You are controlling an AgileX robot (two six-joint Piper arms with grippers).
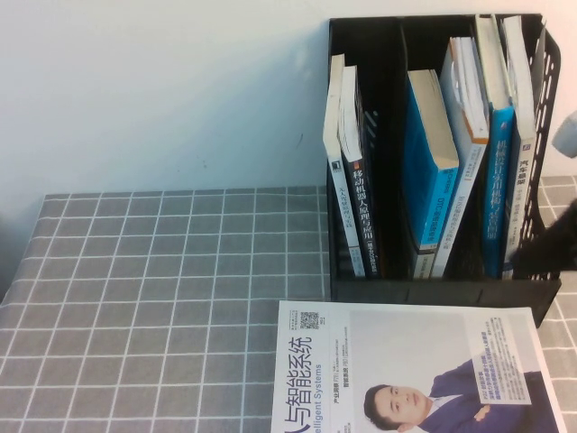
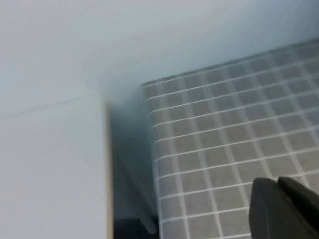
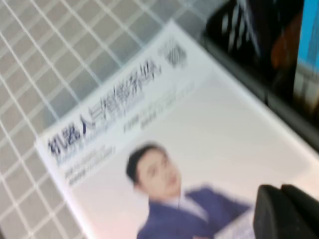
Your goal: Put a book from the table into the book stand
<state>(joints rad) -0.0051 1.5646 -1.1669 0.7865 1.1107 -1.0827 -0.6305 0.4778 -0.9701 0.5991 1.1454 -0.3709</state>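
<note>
The black book stand (image 1: 361, 290) stands upright at the back right of the grey grid-cloth table (image 1: 162, 298) and holds several white and blue books. The white book with the car-part pictures stands at the right end of the stand. A white book showing a suited man (image 1: 406, 374) lies flat in front of the stand and also shows in the right wrist view (image 3: 199, 144). My right gripper (image 3: 280, 188) hangs above that book, shut and empty; its arm is a dark blur by the stand's right wall (image 1: 554, 244). My left gripper (image 2: 277, 181) is shut and empty above bare cloth (image 2: 224, 134).
A white wall (image 1: 162, 90) runs behind the table. The left wrist view shows the table's edge (image 2: 152, 149), with a pale panel (image 2: 50, 169) beyond it. The stand (image 3: 259, 55) fills one corner of the right wrist view.
</note>
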